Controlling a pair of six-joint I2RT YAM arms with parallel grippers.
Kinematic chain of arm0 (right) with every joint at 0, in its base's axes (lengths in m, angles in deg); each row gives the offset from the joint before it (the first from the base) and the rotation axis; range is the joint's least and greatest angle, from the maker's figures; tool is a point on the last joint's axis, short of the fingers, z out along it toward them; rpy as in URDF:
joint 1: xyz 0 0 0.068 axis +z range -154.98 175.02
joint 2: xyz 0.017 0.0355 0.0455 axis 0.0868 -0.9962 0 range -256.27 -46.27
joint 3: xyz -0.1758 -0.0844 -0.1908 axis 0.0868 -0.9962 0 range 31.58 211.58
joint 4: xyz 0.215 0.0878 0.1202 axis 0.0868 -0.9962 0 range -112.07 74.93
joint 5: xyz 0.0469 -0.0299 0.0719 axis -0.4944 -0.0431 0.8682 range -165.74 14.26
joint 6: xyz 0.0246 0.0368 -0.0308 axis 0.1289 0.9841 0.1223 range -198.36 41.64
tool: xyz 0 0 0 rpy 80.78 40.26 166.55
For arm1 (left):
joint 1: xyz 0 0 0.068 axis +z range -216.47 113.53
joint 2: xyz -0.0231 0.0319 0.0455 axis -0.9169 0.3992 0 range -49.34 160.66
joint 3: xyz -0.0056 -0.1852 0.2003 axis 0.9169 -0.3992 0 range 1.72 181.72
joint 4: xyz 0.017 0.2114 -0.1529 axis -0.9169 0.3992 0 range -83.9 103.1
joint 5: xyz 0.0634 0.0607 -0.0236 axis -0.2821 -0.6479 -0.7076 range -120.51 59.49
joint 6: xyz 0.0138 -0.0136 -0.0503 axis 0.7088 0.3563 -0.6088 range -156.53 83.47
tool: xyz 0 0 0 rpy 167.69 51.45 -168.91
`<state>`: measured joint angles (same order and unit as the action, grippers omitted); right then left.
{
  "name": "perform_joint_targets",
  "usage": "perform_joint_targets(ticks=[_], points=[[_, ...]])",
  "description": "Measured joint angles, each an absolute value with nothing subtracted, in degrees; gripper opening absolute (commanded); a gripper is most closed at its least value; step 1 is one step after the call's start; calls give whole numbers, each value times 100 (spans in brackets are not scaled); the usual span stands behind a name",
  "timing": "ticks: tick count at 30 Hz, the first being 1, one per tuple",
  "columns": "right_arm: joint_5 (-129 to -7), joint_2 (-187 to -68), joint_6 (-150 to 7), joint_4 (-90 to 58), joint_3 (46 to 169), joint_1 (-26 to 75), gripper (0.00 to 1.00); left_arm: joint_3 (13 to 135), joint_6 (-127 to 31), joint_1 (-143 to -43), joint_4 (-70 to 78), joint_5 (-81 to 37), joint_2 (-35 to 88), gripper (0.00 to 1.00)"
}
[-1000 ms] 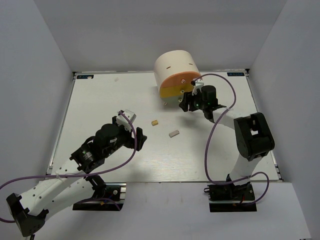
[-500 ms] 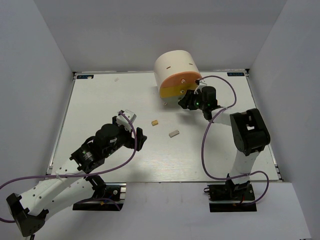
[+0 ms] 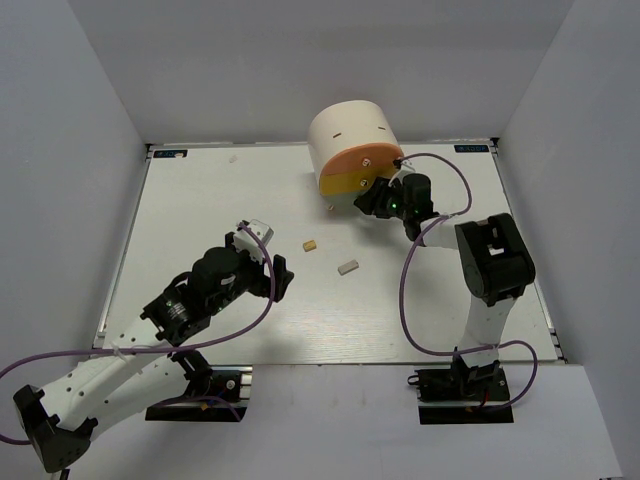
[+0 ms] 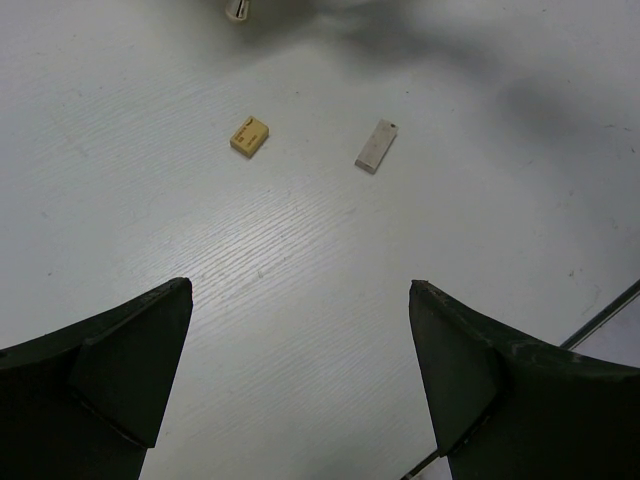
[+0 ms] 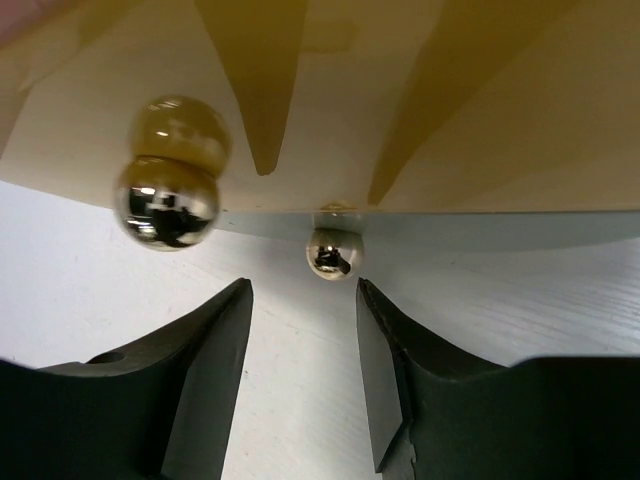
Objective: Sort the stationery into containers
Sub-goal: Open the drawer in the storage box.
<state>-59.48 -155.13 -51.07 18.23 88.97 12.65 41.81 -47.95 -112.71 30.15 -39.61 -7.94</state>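
At the far side of the white counter [image 3: 200,200], the rigid cream half-cylinder organiser [image 3: 345,135] likely opens by its small, slippery chrome ball knob [image 5: 333,250], just ahead of the half-narrowed, empty right pincer [image 5: 302,290]; the wide-open left pincer [image 4: 300,290] overlooks the light tan eraser [image 4: 249,135] and grey eraser [image 4: 376,146].

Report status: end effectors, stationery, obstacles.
Left end effector open, empty. Right end effector open, facing knob of organiser. Tan eraser, grey eraser loose on table. No obstacle seen.
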Motion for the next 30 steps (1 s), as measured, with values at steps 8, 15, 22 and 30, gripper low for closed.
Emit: perform_joint_targets(ticks=[8,15,22,30], points=[[-5924,-15823,-4921,1994,8910,1258,49,4181,-4799,-11271,3055,-4084,-772,99],[-5929,-15839,-4823,2400,8879,1236,49,4181,-4799,-11271,3052,-4171,-715,99],[-5953,-15919,-4724,2757,8724,1221,45,4181,-4797,-11271,3118,-4199,-665,99],[-5951,-15981,-4681,2982,8643,1223,41,4181,-4797,-11271,3138,-4210,-665,99]])
